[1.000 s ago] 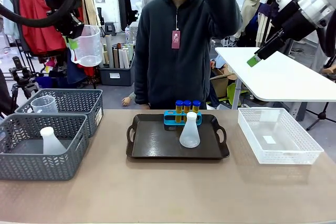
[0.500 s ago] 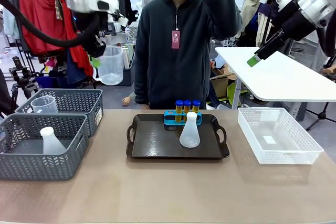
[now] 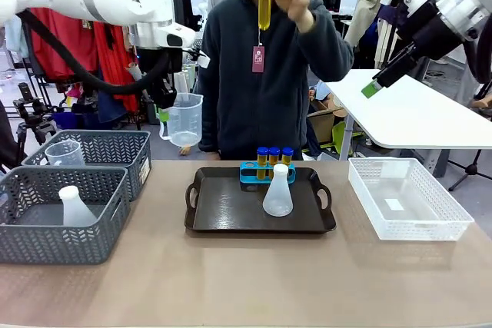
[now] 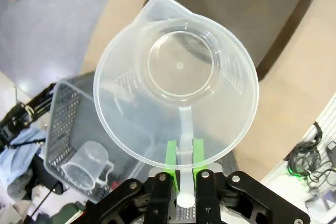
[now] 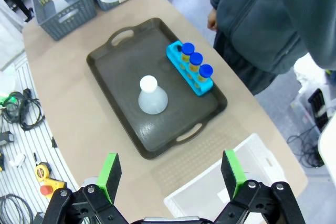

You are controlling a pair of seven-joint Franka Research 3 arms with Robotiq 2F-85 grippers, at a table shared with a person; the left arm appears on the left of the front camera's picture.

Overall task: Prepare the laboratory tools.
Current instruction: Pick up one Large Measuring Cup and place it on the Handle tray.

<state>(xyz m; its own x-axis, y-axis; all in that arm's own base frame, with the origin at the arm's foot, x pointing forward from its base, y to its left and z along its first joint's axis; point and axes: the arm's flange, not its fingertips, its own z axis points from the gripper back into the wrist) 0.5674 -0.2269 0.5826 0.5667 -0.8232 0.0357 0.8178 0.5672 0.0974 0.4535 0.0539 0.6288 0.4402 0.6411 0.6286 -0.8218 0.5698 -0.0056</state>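
Observation:
My left gripper [image 3: 164, 111] is shut on the handle of a clear measuring beaker [image 3: 184, 120], which hangs in the air left of the dark tray [image 3: 231, 209]. From the left wrist camera I look down into the beaker [image 4: 176, 80], its handle pinched between the green pads [image 4: 170, 156]. On the tray stand a white conical flask [image 3: 277, 191] and a blue rack with three blue-capped test tubes [image 3: 274, 156]. The person holds a yellow test tube [image 3: 264, 13] up high. My right gripper [image 3: 377, 84] hovers open at the upper right, well above the flask [image 5: 152, 95] and test tubes [image 5: 195, 61].
Two grey mesh baskets sit at the left: the front one [image 3: 46, 240] holds another flask [image 3: 74, 207], the rear one [image 3: 115, 147] another beaker [image 3: 65, 151]. A white mesh bin [image 3: 415, 230] stands right of the tray. The person stands at the far edge.
My left arm has carried the beaker rightwards and downwards, nearer the tray. The person's raised hand has come down a little and now shows a yellow test tube. The right arm stayed still.

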